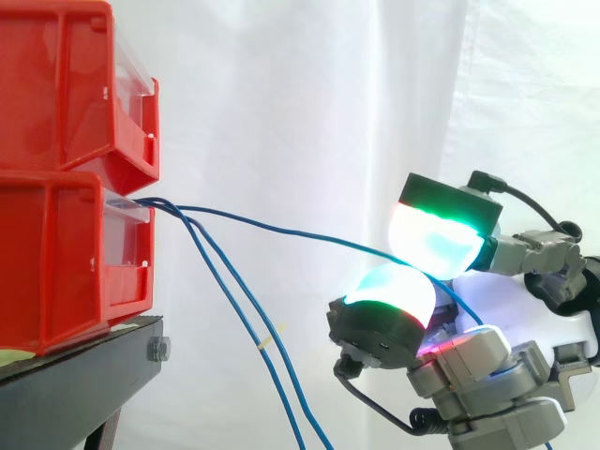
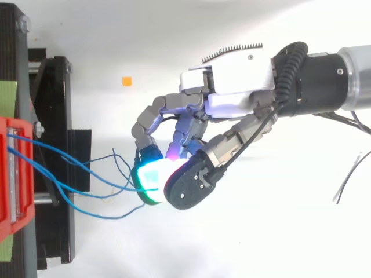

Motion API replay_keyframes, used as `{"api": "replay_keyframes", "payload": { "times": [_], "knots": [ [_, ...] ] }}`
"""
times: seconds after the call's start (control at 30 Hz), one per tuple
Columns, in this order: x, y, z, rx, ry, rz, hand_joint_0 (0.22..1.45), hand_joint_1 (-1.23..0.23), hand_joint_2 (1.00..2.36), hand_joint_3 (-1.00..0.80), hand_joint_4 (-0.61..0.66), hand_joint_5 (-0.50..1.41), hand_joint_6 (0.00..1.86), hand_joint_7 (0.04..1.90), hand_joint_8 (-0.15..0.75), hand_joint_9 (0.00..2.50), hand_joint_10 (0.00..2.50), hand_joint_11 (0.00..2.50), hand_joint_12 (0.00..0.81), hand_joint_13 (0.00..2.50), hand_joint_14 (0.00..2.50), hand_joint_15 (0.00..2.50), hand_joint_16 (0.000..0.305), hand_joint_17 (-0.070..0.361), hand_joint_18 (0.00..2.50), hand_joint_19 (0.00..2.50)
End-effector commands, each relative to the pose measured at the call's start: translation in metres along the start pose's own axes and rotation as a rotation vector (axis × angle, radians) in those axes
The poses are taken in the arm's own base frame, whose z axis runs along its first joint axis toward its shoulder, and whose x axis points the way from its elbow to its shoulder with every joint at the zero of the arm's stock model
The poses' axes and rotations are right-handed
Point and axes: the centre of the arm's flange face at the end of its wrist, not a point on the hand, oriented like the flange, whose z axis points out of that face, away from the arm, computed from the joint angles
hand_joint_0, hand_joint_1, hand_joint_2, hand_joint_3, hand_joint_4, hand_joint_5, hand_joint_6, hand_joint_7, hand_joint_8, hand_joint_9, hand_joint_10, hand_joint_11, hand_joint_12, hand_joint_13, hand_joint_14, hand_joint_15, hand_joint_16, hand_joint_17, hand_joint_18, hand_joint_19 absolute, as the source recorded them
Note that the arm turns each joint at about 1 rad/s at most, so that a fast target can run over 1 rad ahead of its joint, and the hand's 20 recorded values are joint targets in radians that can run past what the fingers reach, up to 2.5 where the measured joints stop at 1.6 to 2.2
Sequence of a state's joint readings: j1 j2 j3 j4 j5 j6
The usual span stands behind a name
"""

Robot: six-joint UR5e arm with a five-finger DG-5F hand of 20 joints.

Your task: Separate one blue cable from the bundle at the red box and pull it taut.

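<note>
A: Hand point(image 2: 232, 87) position, please?
B: You have it well out from the stacked red plastic bins point(image 1: 56, 262) on the black stand point(image 1: 75, 384), with two glowing fingertips point(image 1: 436, 234) pinched together on one thin blue cable point(image 1: 281, 228).
A: And that cable?
B: You can follow it from the lower bin's mouth to the pads, sagging only slightly. Two other blue cables point(image 1: 253, 317) hang loose below it.

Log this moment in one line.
hand: shut on one blue cable between pads | cable: runs from lower red box to hand, slight sag | other cables: hang loose | stage: separated, not quite taut
</note>
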State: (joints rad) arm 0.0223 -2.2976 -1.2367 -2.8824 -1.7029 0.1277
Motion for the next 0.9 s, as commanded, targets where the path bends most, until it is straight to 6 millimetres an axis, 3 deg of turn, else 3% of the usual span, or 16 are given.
{"api": "replay_keyframes", "payload": {
  "times": [0.0, 0.17, 0.3, 0.37, 0.53, 0.87],
  "knots": [
    [-0.001, 0.0, -0.005, 0.007, -0.005, -0.016, 0.64, -0.75, 1.03, -0.05, -0.09, -0.17, 0.92, 1.18, 0.302, 0.98, 0.25, 1.48, 0.325, 0.89, 1.42, 1.57, 0.027, 0.061, 1.15, 1.63],
    [0.002, 0.002, -0.016, 0.014, -0.021, -0.023, 0.65, -0.75, 1.03, -0.05, -0.09, -0.17, 0.92, 1.18, 0.28, 0.96, 0.61, 1.47, 0.325, 0.87, 1.58, 1.58, 0.027, 0.061, 1.17, 1.67],
    [0.006, 0.008, -0.036, 0.02, -0.059, -0.03, 0.65, -0.75, 1.03, -0.05, -0.08, -0.17, 0.92, 1.18, 0.267, 0.91, 1.19, 1.4, 0.322, 0.86, 1.6, 1.57, 0.027, 0.061, 1.17, 1.67],
    [0.007, 0.011, -0.043, 0.018, -0.09, -0.032, 0.65, -0.75, 1.03, -0.05, -0.09, -0.17, 0.92, 1.18, 0.261, 0.9, 1.33, 1.4, 0.327, 0.86, 1.61, 1.58, 0.027, 0.061, 1.17, 1.65],
    [0.01, 0.017, -0.049, 0.013, -0.103, -0.035, 0.65, -0.75, 1.03, -0.06, -0.09, -0.17, 0.92, 1.18, 0.263, 0.89, 1.47, 1.38, 0.322, 0.85, 1.62, 1.58, 0.027, 0.062, 1.16, 1.67],
    [0.011, 0.016, -0.047, 0.011, -0.121, -0.038, 0.65, -0.75, 1.03, -0.05, -0.09, -0.17, 0.92, 1.17, 0.263, 0.88, 1.5, 1.4, 0.323, 0.84, 1.65, 1.55, 0.026, 0.059, 1.15, 1.66]
  ]
}}
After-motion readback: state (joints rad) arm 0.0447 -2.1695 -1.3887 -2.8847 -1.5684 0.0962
